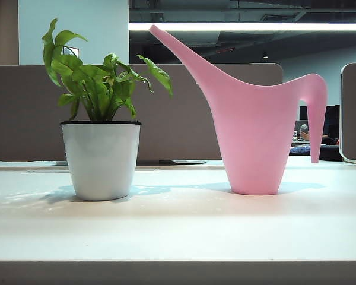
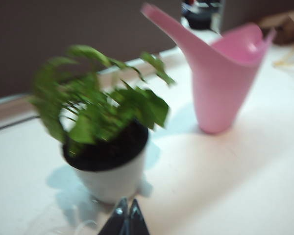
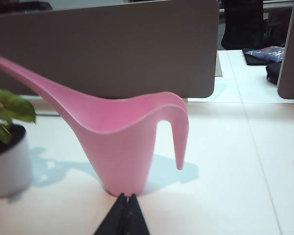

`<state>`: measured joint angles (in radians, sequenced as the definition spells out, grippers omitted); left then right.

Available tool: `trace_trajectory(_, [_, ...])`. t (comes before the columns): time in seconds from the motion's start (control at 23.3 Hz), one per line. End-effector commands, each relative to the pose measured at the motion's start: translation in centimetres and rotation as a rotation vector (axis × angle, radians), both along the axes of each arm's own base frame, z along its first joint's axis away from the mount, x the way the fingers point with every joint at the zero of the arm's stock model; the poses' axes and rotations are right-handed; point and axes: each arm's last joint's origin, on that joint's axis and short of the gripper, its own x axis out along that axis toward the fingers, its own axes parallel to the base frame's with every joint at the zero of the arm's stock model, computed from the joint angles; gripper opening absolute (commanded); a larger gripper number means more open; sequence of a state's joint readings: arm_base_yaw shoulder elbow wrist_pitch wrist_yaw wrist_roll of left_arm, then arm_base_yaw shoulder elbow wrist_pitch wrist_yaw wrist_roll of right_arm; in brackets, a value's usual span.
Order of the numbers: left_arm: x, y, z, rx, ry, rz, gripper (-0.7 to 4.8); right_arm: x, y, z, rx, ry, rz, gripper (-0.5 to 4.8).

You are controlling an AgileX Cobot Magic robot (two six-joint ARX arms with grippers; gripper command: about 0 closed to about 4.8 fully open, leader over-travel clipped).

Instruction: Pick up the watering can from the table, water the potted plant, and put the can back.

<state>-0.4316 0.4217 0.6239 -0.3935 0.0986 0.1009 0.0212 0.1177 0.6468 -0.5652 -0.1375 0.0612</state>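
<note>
The watering can (image 1: 254, 136) is seen upright on the table (image 1: 178, 228), beside the potted plant (image 1: 101, 119) and gripped by nothing. The left gripper (image 2: 126, 214) and right gripper (image 3: 126, 202) are both closed empty, apart from the can. Whether watering is done cannot be told.

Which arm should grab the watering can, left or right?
Right, probably. Its shut tool sits just in front of the watering can, with the handle on that arm's side. The left tool, also shut, faces the potted plant, with the can farther off.
</note>
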Motion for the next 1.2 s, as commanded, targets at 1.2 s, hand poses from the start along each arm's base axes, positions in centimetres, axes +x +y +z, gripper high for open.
trace_trajectory(1.2, [-0.6, 0.6, -11.5, -0.160, -0.274, 0.104, -0.05, 5.5, 0.7, -12.9, -0.160, 0.005, 0.092, -0.02])
